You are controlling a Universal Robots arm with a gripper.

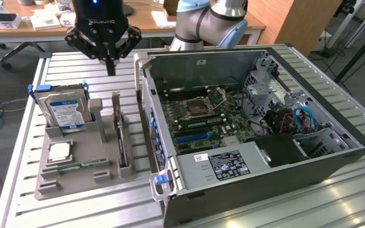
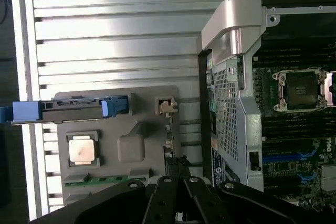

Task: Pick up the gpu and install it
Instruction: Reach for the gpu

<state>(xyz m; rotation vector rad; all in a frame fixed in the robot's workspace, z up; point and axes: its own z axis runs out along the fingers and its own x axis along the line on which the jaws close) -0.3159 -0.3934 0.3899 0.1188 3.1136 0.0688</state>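
The gpu [image 1: 119, 130] is a thin card standing on its edge in a slot of the grey holder [image 1: 74, 180], on the side nearest the computer case. From the wrist camera the gpu [image 2: 169, 139] appears edge-on as a narrow strip. My gripper [image 1: 110, 66] hangs above the slatted table beyond the holder's far end, fingers shut and pointing down with nothing between them. It is higher than the card and apart from it. The dark fingers [image 2: 163, 198] are pressed together in the wrist view.
In the holder are also a silver hard drive with a blue label [image 1: 65, 111], a square processor [image 1: 59, 152] and a green memory stick [image 1: 74, 166]. The open computer case [image 1: 189, 197] with its motherboard [image 1: 198, 116] lies at the exterior view's right of the holder.
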